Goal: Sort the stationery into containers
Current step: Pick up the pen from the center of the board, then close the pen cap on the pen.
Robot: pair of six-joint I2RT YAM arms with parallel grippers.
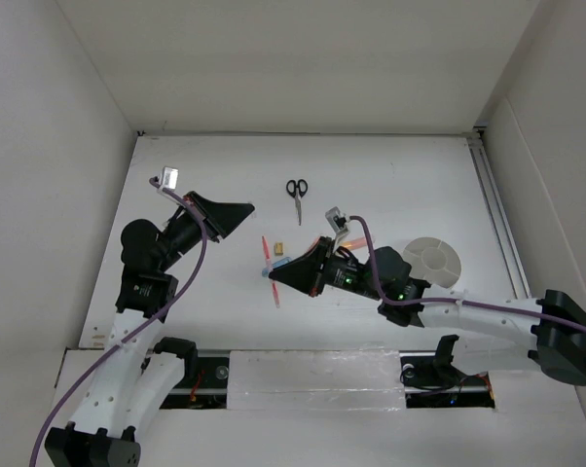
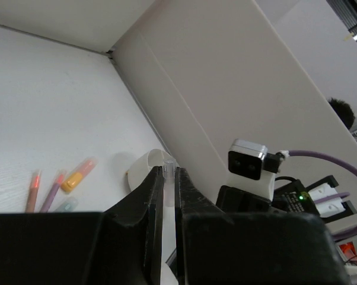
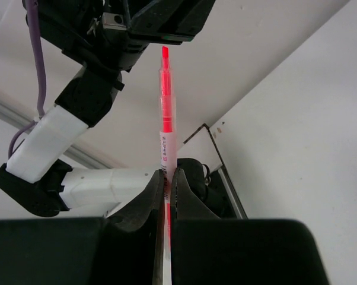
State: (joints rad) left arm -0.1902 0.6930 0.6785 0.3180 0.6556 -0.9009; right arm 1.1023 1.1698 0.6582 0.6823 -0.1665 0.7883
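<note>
My right gripper (image 1: 274,275) is shut on a thin red pen (image 1: 267,251) and holds it above the table; in the right wrist view the pen (image 3: 165,107) sticks up from between the fingers with its tip bare. My left gripper (image 1: 248,208) is shut on a small clear pen cap (image 2: 166,177), a short way from the pen's tip. The black-handled scissors (image 1: 296,189) lie at the back middle. A tiny yellow block (image 1: 279,247) lies beside the red pen. The round white cup (image 1: 432,261) stands to the right, behind the right arm. An orange pen (image 2: 32,191), a purple pen (image 2: 51,193) and an orange marker (image 2: 77,175) lie on the table.
White walls close the table in at the left, back and right. A metal rail (image 1: 495,209) runs along the right edge. The right arm's wrist camera (image 2: 248,164) fills part of the left wrist view. A pale blue marker (image 2: 66,205) lies by the pens.
</note>
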